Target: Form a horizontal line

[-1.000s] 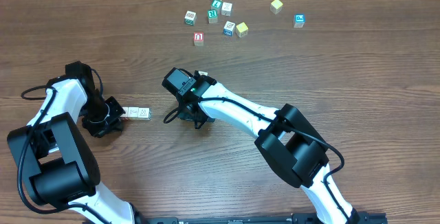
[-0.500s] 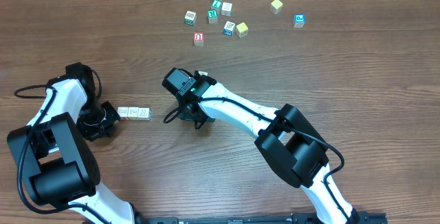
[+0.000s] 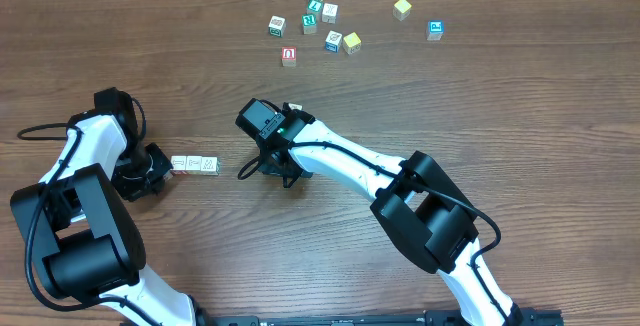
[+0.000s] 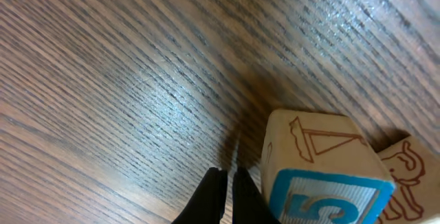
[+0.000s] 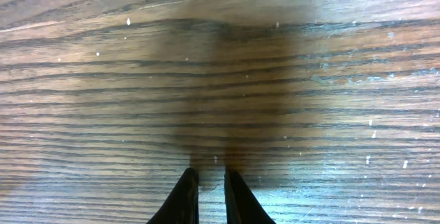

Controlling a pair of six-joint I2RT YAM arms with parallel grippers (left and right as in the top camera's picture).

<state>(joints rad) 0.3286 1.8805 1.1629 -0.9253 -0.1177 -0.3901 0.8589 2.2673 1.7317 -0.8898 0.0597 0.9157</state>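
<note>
Left gripper (image 4: pixel 227 176): fingers pressed together and holding nothing; the tips are low over the table (image 3: pixel 520 96), just beside the left end of the row.
Horizontal line (image 3: pixel 195 163): a short row of small wooden letter cubes, touching side by side, on the left part of the table.
End cube (image 4: pixel 313 169): blue-framed "5" on one side and a line drawing on another; it touches its neighbour (image 4: pixel 412 172).
Right gripper (image 5: pixel 206 177): only a narrow slit between the fingers, nothing held; it is to the right of the row, apart from it.
Red-faced cube (image 3: pixel 289 56): among loose cubes at the far edge, well apart from the row.
</note>
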